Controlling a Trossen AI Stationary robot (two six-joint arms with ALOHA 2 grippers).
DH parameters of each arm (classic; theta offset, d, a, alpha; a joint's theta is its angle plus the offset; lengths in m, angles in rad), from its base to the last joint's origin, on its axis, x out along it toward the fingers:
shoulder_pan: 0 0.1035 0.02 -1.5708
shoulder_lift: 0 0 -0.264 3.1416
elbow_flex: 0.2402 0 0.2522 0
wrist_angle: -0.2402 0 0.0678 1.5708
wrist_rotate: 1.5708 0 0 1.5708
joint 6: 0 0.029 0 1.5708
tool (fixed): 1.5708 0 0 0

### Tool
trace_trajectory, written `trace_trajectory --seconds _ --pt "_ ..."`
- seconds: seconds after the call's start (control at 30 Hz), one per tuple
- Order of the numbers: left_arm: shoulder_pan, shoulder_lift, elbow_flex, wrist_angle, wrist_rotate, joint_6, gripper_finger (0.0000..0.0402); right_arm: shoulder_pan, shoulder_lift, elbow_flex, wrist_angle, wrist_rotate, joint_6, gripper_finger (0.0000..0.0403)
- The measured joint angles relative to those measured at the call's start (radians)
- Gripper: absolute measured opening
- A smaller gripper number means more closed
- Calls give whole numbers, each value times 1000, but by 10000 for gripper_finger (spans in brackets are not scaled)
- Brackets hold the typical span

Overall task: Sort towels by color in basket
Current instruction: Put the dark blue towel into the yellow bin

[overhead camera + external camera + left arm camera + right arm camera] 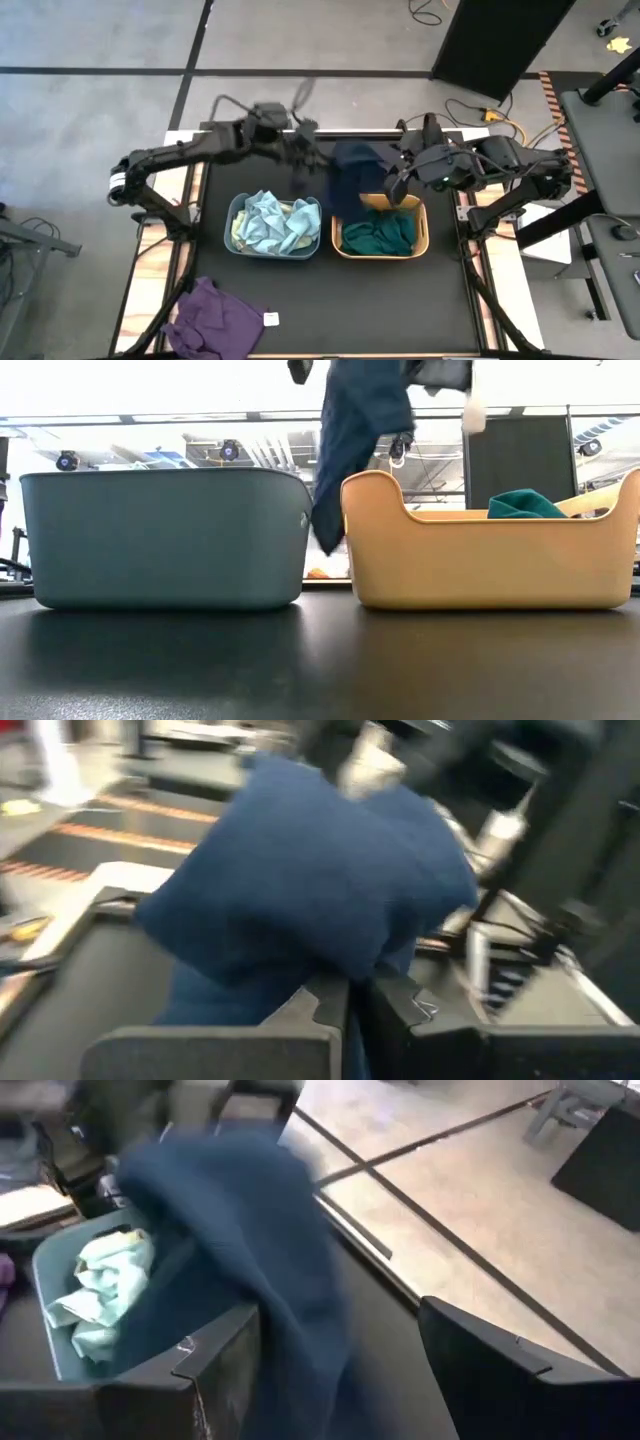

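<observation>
Purple towel (215, 317) sits lower left of your high view. Mid-frame, light towels (275, 224) fill the blue tub (232, 215), teal towel (380, 234) the yellow tub (424, 236). Above them, left gripper (306, 150) clamps the navy towel (355, 172); right gripper (398, 186) spread beside it.

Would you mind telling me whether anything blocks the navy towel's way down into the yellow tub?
Nothing visible does. The navy towel hangs over the gap between the grey tub and the yellow tub, its lower end below the yellow rim, outside the tub; only a teal towel lies inside.
</observation>
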Motion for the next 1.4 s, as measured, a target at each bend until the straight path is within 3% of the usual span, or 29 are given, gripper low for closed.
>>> trace_trajectory --seconds 0.13,0.27,0.4,0.7,0.83,0.97,1.13,1.27,1.4 --pt "-91 39 -1 73 9 10 0 8 -2 86 -6 -26 -42 266" --pt "-138 75 -1 236 15 -44 0 9 -2 197 -1 -121 -78 267" --pt "-167 119 -1 344 24 -88 0 9 -8 271 -2 -139 -71 258" --pt "-174 267 8 459 66 -224 0 9 -14 277 -147 -165 73 238" --pt "-200 347 137 494 152 -282 0 9 11 276 -236 -164 141 240" --pt "-228 404 324 388 211 -220 0 9 19 274 -245 -165 151 247" --pt "-247 464 506 89 217 -51 0 9 16 274 -243 -164 159 247" --pt "-241 470 578 -136 95 83 0 9 11 274 -244 -164 159 239" --pt "-221 461 556 -279 -52 160 0 9 11 274 -249 -164 155 233"
